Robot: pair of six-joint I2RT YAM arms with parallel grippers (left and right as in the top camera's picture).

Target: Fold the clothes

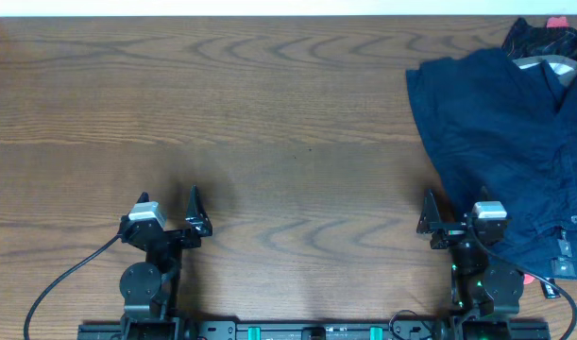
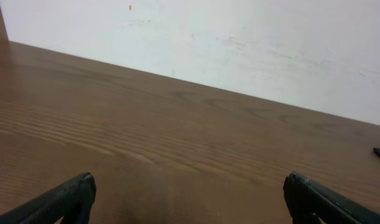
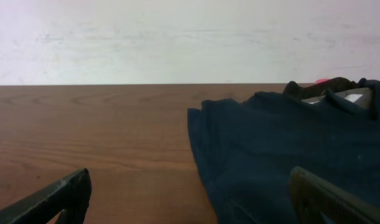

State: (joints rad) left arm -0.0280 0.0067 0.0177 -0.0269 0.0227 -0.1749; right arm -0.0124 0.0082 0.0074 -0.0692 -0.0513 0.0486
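Overhead: dark navy-blue fabric clothes [image 1: 500, 142] heaped upper right on wooden surface [image 1: 269, 113]; left fingers [image 1: 195, 203], right fingers [image 1: 428, 210] wide open, empty.

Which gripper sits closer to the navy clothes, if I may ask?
The right gripper; the clothes lie beside it, far from the left gripper.

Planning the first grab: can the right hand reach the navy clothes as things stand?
Probably yes: the right hand sits open right beside the clothes, whose edge lies just ahead of it, with nothing between them.
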